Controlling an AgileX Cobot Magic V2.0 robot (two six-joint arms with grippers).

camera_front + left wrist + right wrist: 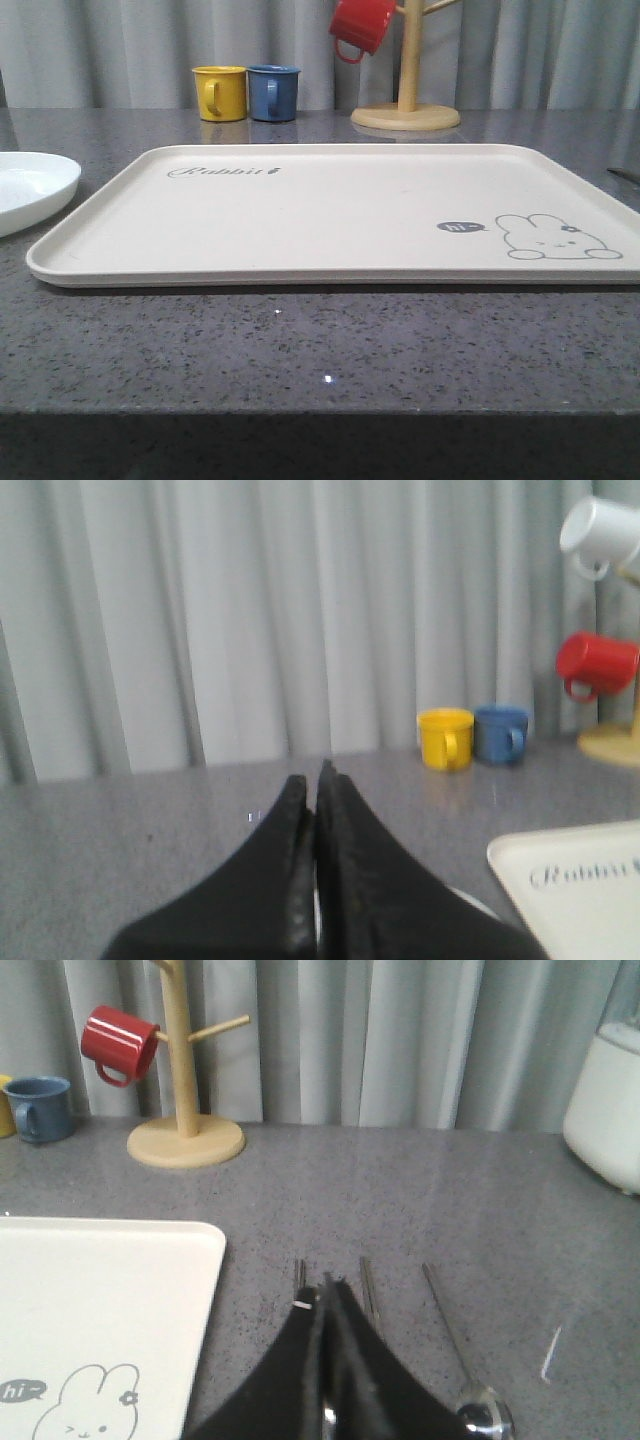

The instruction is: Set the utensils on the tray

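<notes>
The tray [340, 215] lies bare on the grey bench [300, 345], its long side running left to right. Beside its bunny corner the spoon [462, 1360] and chopsticks [368, 1290] lie parallel on the bench, long axes pointing toward the curtain, the spoon's bowl nearest the right hand [328, 1285]. Both the right and the left hand [313, 780] are closed on nothing.

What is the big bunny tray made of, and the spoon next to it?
The tray looks like matte cream plastic, or maybe bamboo fibre: smooth, dull, with printed grey drawings. The spoon looks like polished metal: its silver bowl glints with bright reflections.
</notes>
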